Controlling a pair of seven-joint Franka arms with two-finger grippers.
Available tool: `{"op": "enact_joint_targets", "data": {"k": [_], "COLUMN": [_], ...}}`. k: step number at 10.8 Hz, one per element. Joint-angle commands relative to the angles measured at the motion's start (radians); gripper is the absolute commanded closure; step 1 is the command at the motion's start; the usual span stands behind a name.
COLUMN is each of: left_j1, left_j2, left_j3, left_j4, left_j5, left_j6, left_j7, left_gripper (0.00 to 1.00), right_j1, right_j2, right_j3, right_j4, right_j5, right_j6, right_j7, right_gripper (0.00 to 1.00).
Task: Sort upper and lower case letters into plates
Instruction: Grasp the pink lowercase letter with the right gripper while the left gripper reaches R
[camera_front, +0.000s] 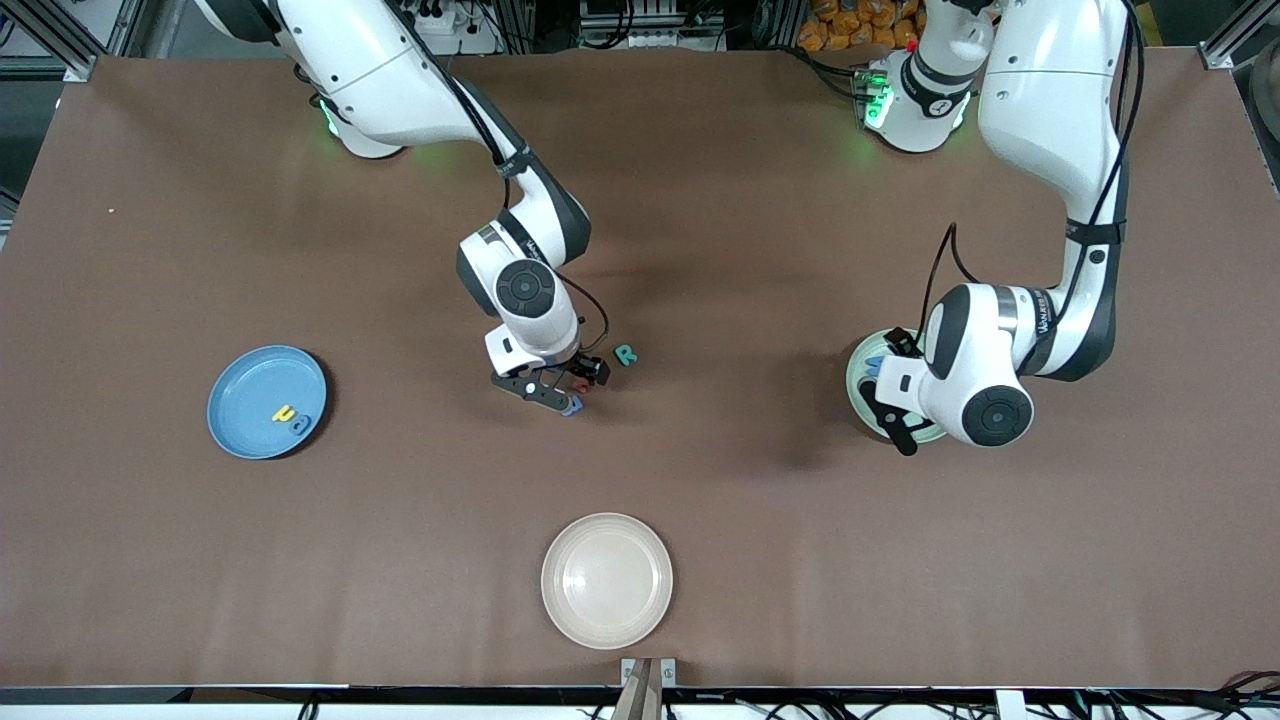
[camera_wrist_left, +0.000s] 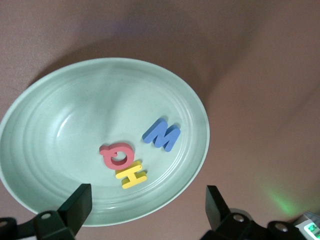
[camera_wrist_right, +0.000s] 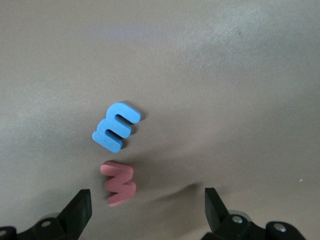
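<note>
Low in the frame, the cream-beige round plate (camera_front: 607, 580) sits unused. Mid-frame, the light blue plastic plate (camera_front: 266, 401) holds two letters and the pale mint green plate (camera_wrist_left: 60, 110) three. Both tools are released: the left tool (camera_wrist_left: 145, 205) hangs over the mint plate, the right tool (camera_wrist_right: 145, 205) over the blue foam m (camera_wrist_right: 115, 126) and red foam w (camera_wrist_right: 119, 182). Those two and the teal foam R (camera_front: 626, 354) remain on the bench.

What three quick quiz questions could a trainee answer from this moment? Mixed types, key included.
1. True or false: the mint green plate holds three letters.
2. Which letters lie under the right gripper? A) blue m and red w B) yellow H and red Q
3. Fill in: the cream plate holds ___ letters.

Key: 1 true. 2 A. 3 no.
</note>
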Motion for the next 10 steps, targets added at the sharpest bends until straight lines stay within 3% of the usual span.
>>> {"op": "enact_joint_targets", "data": {"k": [1, 4, 6, 7, 8, 9, 10], "left_j1": [-0.021, -0.058, -0.052, -0.053, -0.058, -0.056, -0.056], "left_j2": [-0.019, -0.002, -0.002, 0.001, 0.001, 0.001, 0.001], "left_j3": [0.008, -0.007, -0.039, -0.044, -0.047, -0.064, -0.069], "left_j4": [0.003, 0.061, 0.065, 0.074, 0.077, 0.092, 0.097], "left_j5": [-0.026, -0.09, -0.197, -0.231, -0.235, -0.236, -0.235], "left_j6": [0.0, 0.0, 0.0, 0.0, 0.0, 0.0, 0.0], "left_j7": [-0.015, -0.216, -0.395, -0.47, -0.512, -0.535, -0.543], "left_gripper": [0.0, 0.0, 0.0, 0.0, 0.0, 0.0, 0.0], "right_j1": [0.012, 0.03, 0.032, 0.032, 0.033, 0.033, 0.033], "right_j2": [0.025, 0.06, 0.061, 0.061, 0.061, 0.061, 0.056], "right_j3": [-0.001, -0.001, -0.002, -0.002, -0.002, -0.004, -0.004], "right_j4": [0.017, 0.077, 0.08, 0.08, 0.08, 0.079, 0.076], "right_j5": [0.015, 0.014, 0.012, 0.011, -0.002, -0.008, -0.029], "right_j6": [0.029, 0.026, 0.021, 0.021, 0.02, 0.02, 0.018], "right_j7": [0.017, 0.055, 0.053, 0.05, 0.037, 0.027, 0.026], "right_gripper": [0.0, 0.0, 0.0, 0.38, 0.88, 1.0, 1.0]}}
